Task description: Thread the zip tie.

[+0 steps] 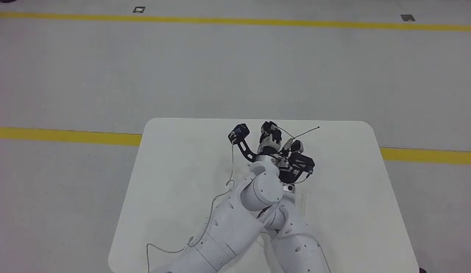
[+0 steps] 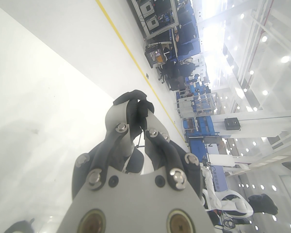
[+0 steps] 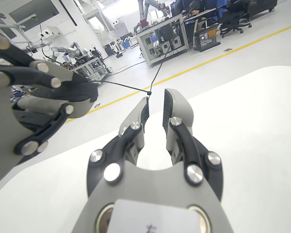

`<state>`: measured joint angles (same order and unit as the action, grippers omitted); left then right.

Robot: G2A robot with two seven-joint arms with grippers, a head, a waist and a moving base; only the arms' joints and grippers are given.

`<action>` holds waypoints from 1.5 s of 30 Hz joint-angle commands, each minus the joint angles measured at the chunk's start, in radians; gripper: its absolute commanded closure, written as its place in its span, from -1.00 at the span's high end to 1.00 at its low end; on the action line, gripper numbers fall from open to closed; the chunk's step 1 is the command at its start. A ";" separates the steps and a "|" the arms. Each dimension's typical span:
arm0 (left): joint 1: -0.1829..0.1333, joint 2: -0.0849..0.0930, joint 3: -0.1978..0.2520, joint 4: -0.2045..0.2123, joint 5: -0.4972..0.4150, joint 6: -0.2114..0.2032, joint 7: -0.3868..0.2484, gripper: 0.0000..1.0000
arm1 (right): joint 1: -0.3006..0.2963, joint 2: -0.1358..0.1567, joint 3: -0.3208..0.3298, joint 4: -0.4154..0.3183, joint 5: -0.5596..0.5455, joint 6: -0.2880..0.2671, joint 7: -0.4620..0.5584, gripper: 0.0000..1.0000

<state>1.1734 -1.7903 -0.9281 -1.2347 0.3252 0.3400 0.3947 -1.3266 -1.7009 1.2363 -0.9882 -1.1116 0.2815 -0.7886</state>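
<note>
A thin black zip tie [image 3: 121, 86] is held up above the white table [image 3: 232, 122]. My left gripper [image 3: 88, 84] is shut on its strap, black pads pressed together [image 2: 138, 105], with a short bit of strap [image 2: 142, 135] showing between the fingers. The tie's small head [image 3: 149, 93] hangs just past one fingertip of my right gripper [image 3: 157, 98], which is open with nothing between its pads. From the head, the tail slants up and away. From above, both grippers sit close together near the table's middle, left gripper [image 1: 274, 137] beside right gripper [image 1: 296, 155], and the tail [image 1: 305, 132] points toward the far right.
The table [image 1: 184, 199] has rounded corners, and its far edge lies a little beyond the grippers. A thin cable [image 1: 213, 203] trails over the near left part of the tabletop. Grey floor with yellow lines [image 1: 73, 135] surrounds the table.
</note>
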 commanded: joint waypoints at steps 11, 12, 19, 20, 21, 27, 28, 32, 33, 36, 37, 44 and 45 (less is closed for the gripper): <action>0.000 0.000 0.000 0.000 0.000 0.000 0.000 -1.00 | 0.001 -0.002 -0.001 0.008 0.007 -0.007 -0.014 -0.74; 0.000 0.000 0.000 0.000 0.000 0.000 0.000 -1.00 | 0.002 -0.002 -0.001 0.008 0.007 -0.008 -0.015 -0.74; 0.000 0.000 0.000 0.000 0.000 0.000 0.000 -1.00 | 0.005 -0.003 0.000 0.012 0.012 -0.012 -0.018 -0.80; 0.000 0.000 0.000 0.000 0.000 0.000 0.000 -1.00 | 0.006 -0.003 0.000 0.013 0.012 -0.012 -0.018 -0.80; 0.000 0.000 0.000 0.000 0.000 0.000 0.000 -1.00 | 0.006 -0.003 0.000 0.013 0.012 -0.012 -0.019 -0.80; 0.000 0.000 0.000 0.000 0.000 0.000 0.000 -1.00 | 0.012 -0.004 0.001 0.020 0.013 -0.012 -0.019 -0.82; 0.000 0.000 0.000 0.000 0.000 0.000 0.000 -1.00 | 0.013 -0.004 0.001 0.022 0.013 -0.012 -0.020 -0.84; 0.000 0.000 0.000 0.000 0.000 0.000 0.000 -1.00 | 0.017 -0.005 0.000 0.027 0.012 -0.013 -0.022 -0.88; 0.000 0.000 0.000 0.000 0.000 0.000 0.000 -1.00 | 0.017 -0.005 0.000 0.028 0.012 -0.013 -0.022 -0.86; 0.000 0.000 0.000 0.000 0.000 0.000 0.000 -1.00 | 0.019 -0.006 -0.001 0.031 0.011 -0.012 -0.023 -0.84; 0.000 0.000 0.000 0.000 0.000 0.000 0.000 -1.00 | 0.020 -0.006 -0.001 0.032 0.012 -0.012 -0.022 -0.84; 0.000 0.000 0.000 0.000 0.000 0.000 0.000 -1.00 | 0.023 -0.007 0.000 0.035 0.016 -0.010 -0.022 -0.78; 0.000 0.000 0.000 0.000 0.000 0.000 0.000 -1.00 | 0.023 -0.007 0.000 0.035 0.016 -0.010 -0.023 -0.78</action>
<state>1.1734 -1.7903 -0.9281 -1.2347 0.3252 0.3400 0.3947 -1.3037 -1.7080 1.2364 -0.9534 -1.0956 0.2720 -0.8106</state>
